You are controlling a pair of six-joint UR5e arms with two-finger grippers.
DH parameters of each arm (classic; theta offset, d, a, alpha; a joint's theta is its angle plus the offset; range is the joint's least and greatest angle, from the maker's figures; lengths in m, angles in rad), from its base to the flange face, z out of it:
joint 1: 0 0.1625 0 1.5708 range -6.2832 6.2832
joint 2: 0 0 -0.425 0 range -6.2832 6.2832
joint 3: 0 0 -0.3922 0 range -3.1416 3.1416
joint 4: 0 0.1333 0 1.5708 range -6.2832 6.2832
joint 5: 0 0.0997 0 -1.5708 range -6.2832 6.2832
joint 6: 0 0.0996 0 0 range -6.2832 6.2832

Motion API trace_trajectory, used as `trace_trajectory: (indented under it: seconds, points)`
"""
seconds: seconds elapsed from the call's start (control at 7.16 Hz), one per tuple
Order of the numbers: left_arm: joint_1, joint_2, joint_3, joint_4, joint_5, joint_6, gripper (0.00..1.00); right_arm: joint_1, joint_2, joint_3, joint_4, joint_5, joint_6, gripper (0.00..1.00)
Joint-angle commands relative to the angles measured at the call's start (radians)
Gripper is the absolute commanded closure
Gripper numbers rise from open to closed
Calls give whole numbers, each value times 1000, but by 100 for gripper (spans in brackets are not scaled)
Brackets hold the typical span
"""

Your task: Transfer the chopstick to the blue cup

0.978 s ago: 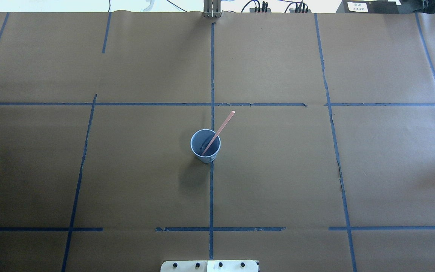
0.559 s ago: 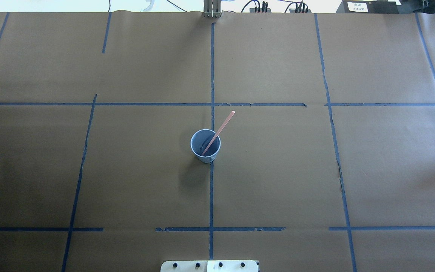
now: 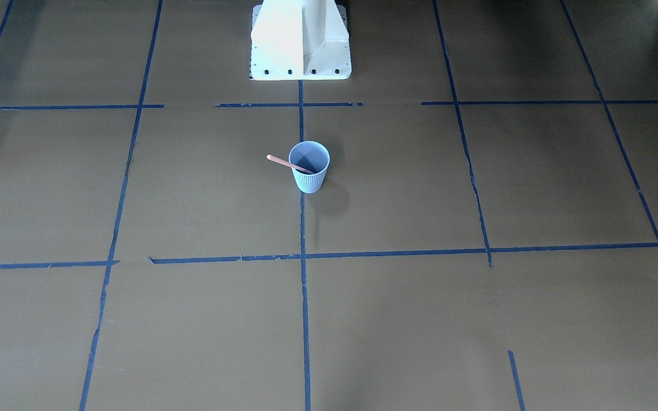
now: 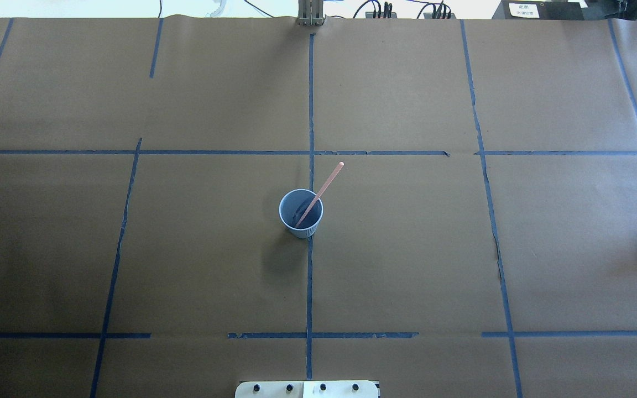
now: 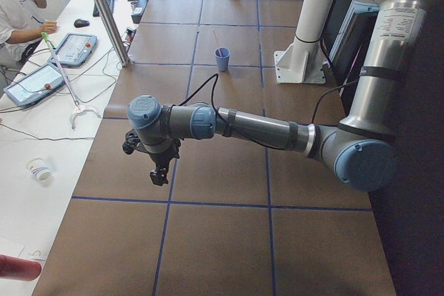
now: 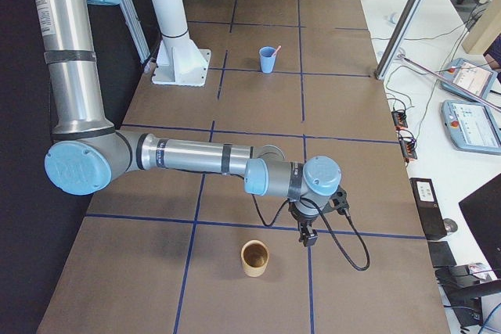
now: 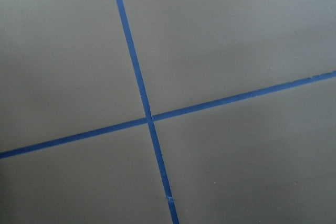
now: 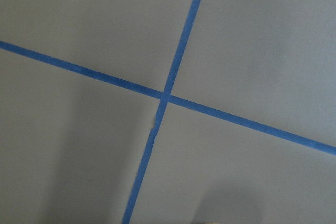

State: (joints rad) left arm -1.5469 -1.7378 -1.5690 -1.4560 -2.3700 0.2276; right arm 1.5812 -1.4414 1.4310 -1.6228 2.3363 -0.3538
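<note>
Pinkish-orange chopstick aslant in ribbed blue cup

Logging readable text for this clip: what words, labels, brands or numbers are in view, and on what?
Nothing here is legible.
White label on the black box at the table's far edge: printed lines, too small to read.
Pendant screens: blurred.
Blue cup and chopstick: no print visible.

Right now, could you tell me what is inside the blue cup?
The chopstick leans tilted inside the blue cup, its upper end sticking out past the rim. The cup's floor is shadowed, so anything else there is hidden.
</note>
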Motion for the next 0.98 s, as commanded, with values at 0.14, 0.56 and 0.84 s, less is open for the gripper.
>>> trace_trajectory:
  seconds: [0.14,0.56,0.84]
  points:
    - [2,1,15,-104,9,-2,0,-1,7,35,-60,3,1,0]
    - [5,13,53,-93,25,4,0,-4,-4,51,-57,0,2,0]
    - [7,1,43,1,23,7,0,-7,-2,45,-54,-2,4,0]
